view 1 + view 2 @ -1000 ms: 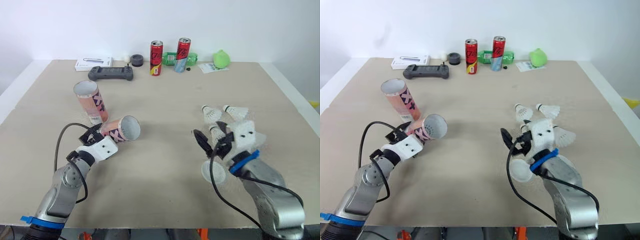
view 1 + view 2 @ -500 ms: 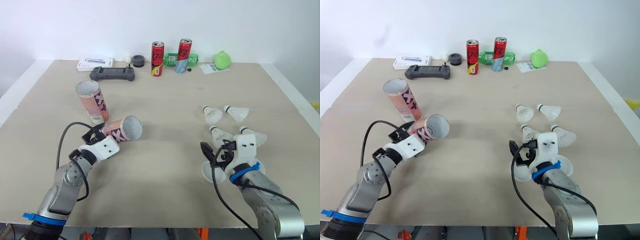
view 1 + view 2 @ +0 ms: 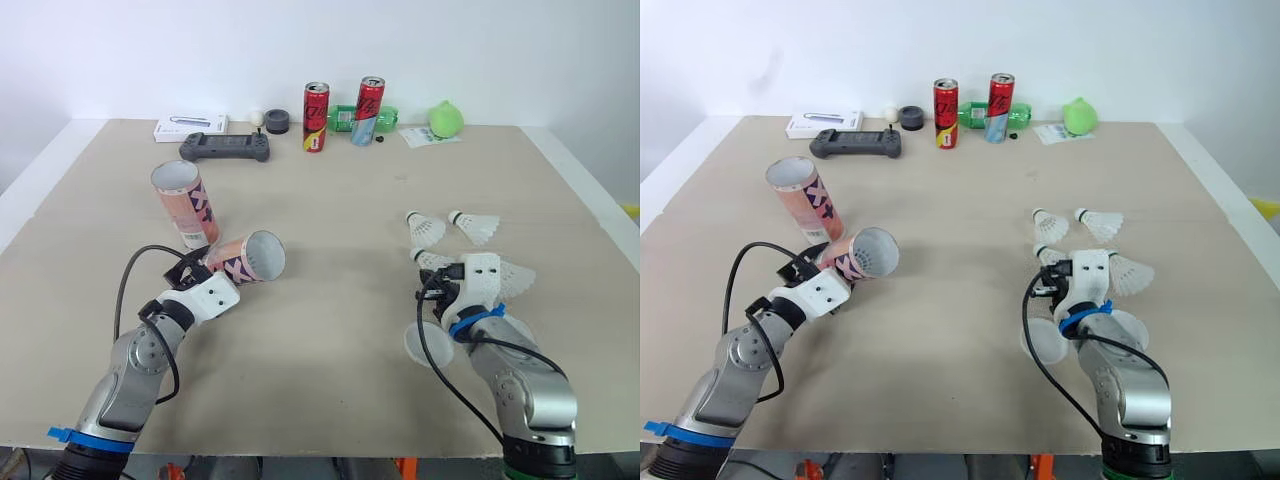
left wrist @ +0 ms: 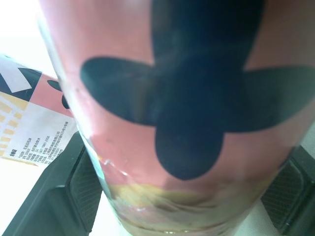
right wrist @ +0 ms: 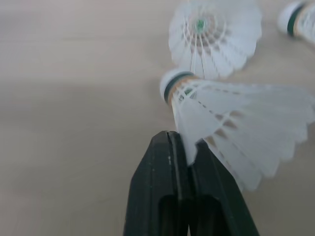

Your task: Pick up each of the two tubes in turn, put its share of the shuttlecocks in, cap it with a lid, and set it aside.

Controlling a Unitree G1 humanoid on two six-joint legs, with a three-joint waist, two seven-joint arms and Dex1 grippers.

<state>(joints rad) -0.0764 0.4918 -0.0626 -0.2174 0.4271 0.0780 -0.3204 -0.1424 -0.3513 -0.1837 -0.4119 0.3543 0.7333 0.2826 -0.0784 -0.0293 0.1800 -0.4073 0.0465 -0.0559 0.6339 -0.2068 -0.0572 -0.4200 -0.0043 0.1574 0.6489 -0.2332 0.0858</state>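
My left gripper [image 3: 205, 278] holds a pink patterned tube [image 3: 245, 260], tilted with its open mouth facing right. In the left wrist view that tube [image 4: 172, 98] sits between the pads [image 4: 83, 187]. A second pink tube [image 3: 185, 205] stands just behind it. Several white shuttlecocks lie at the right, two at the back [image 3: 425, 228] [image 3: 475, 225] and one [image 3: 510, 272] beside my right wrist. My right gripper [image 5: 189, 142] is shut on the feather edge of a lying shuttlecock [image 5: 236, 132]. Two clear lids [image 3: 425, 342] [image 3: 518, 330] lie by that arm.
Along the table's far edge stand a game controller [image 3: 222, 148], a white box [image 3: 188, 128], two red cans [image 3: 314, 117] [image 3: 366, 98], a green bottle [image 3: 345, 116] and a green ball [image 3: 443, 118]. Bare tabletop [image 3: 340, 250] lies between the two arms.
My right gripper was open; it drew back, then came in toward the near shuttlecock and shut on its feathers. The left arm and its tube have stayed put.
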